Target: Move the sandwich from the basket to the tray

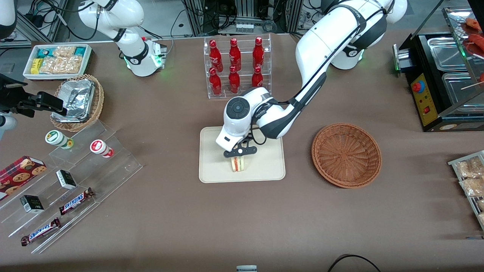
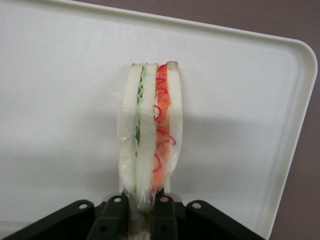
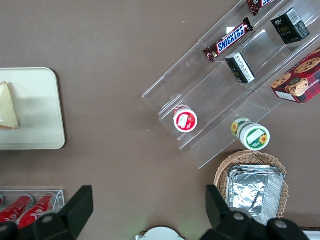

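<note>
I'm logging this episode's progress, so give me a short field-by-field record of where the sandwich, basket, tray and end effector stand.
sandwich: over the tray, standing on edge, pinched in the end effector
tray: cream, rectangular, holds nothing but the sandwich
basket: empty, beside the tray toward the working arm's end of the table
end effector: above the tray, fingers closed on the sandwich
release: not yet done

- My claw (image 2: 142, 210) is cut off by the wrist picture's edge; its fingertips pinch the sandwich (image 2: 150, 130), hiding the wedge's end.
- My wrist hides the tray's (image 1: 211, 166) 12 o'clock rim.
</note>
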